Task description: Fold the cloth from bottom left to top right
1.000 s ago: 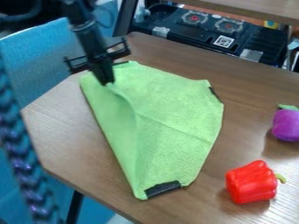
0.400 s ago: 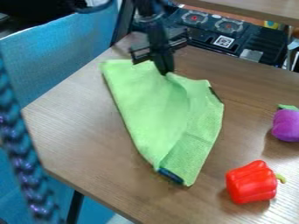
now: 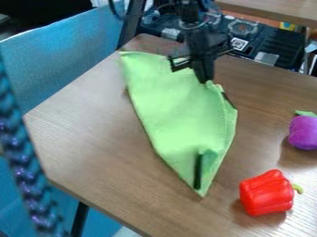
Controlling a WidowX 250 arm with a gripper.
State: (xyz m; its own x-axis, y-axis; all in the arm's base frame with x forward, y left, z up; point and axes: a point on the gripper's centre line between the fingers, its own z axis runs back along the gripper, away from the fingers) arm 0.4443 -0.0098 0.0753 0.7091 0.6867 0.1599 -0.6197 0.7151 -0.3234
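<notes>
The camera view looks down at a slant from above the near side of the table [image 3: 80, 134], facing across it toward the far edge and the black stovetop [image 3: 275, 46] beyond. It takes in the table's left corners, while the right part of the table runs out of view. It sits near enough for the tabletop to take up most of the view. My hand [image 3: 204, 82] hangs in the upper middle, toward the far edge, with my arm [image 3: 189, 16] entering at the top.
</notes>
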